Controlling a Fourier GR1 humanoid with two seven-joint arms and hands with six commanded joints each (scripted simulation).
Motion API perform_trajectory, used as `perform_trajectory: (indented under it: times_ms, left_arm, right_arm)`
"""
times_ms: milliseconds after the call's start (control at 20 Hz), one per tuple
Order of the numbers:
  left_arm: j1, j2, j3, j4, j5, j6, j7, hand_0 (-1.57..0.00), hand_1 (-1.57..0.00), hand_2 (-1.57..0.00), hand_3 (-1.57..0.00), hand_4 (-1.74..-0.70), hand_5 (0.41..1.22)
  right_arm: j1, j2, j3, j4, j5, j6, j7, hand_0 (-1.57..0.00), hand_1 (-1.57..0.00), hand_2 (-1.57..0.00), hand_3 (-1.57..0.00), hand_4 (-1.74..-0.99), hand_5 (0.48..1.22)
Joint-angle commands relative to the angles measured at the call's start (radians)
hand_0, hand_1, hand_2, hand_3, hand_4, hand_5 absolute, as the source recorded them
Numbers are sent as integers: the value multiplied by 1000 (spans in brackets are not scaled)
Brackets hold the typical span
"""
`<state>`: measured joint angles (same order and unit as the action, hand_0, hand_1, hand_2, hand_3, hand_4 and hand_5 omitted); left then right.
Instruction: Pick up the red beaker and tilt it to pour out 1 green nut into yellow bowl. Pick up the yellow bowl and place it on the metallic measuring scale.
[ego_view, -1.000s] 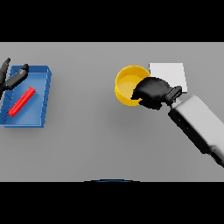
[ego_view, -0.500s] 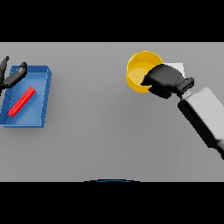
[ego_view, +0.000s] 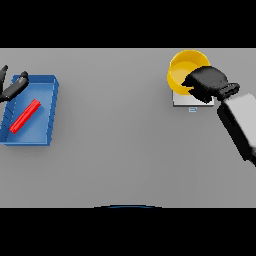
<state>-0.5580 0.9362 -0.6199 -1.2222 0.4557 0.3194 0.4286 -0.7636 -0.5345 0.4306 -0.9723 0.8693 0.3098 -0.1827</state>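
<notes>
The yellow bowl (ego_view: 182, 70) is at the far right of the table, held over the metallic measuring scale (ego_view: 186, 100), whose front edge shows below it. My right hand (ego_view: 207, 83) is shut on the bowl's right rim, fingers curled over it. The red beaker (ego_view: 25, 116) lies on its side inside the blue tray (ego_view: 50, 112) at the far left. My left hand (ego_view: 11, 88) shows at the left edge over the tray's far corner, fingers straight, holding nothing. I see no green nut.
The blue tray stands along the table's left side. The scale has a small blue mark (ego_view: 192, 109) at its front edge. My right forearm (ego_view: 240, 122) slants in from the right edge.
My right hand has carried the yellow bowl up and to the right, from beside the scale to over it. The left hand and the beaker have stayed put.
</notes>
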Motion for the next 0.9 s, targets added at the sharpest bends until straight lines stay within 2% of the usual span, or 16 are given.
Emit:
perform_trajectory:
  times_ms: [0,200,400,500,600,650,700,750,800,850]
  left_arm:
    - [8,5,0,-2,-1,4,-1,1,1,1,1,-719,725]
    - [8,-1,-2,-13,1,10,5,1,1,1,1,-726,713]
    - [9,-6,-7,-12,1,6,9,1,1,1,1,-726,710]
    - [-2,-9,-3,2,1,1,9,1,1,1,1,-729,713]
    - [-3,-6,-6,-1,-3,1,13,1,1,1,1,-727,712]
    - [6,-4,-5,2,-1,-2,1,1,1,1,1,-728,713]
    - [1,-5,-5,8,-4,-4,3,1,1,1,1,-727,715]
    - [1,-9,-4,11,-2,-6,-1,1,1,1,1,-729,717]
    - [-3,-14,-3,24,-1,-14,-6,1,1,1,1,-730,720]
    - [-2,-20,-5,28,0,-16,-7,1,1,1,1,-732,723]
  right_arm:
    - [-13,4,-9,38,-2,-11,-12,-1571,-1571,-1500,-1169,-1741,1221]
    - [-32,21,-25,156,-1,-51,-14,-1571,-1571,-1451,-1295,-1741,1221]
    - [-54,36,-42,244,-16,-55,-45,-1562,-1571,-1405,-1374,-1741,1221]
    - [-58,40,-51,263,-25,-47,-41,-1528,-1571,-1382,-1440,-1741,1221]
    - [-61,47,-49,290,-22,-42,-47,-1417,-1571,-1363,-1487,-1741,1221]
    - [-60,47,-50,300,-21,-44,-56,-1402,-1571,-1375,-1427,-1741,1221]
    - [-68,53,-49,304,-19,-31,-38,-1397,-1571,-1385,-1363,-1741,1221]
    - [-67,50,-57,305,-26,-26,-50,-1332,-1459,-1423,-1198,-1741,1221]
    - [-59,46,-62,293,-31,-19,-54,-1128,-1322,-1330,-1057,-1701,1221]
    - [-54,44,-67,293,-35,-27,-58,-902,-1150,-1186,-937,-1660,1143]
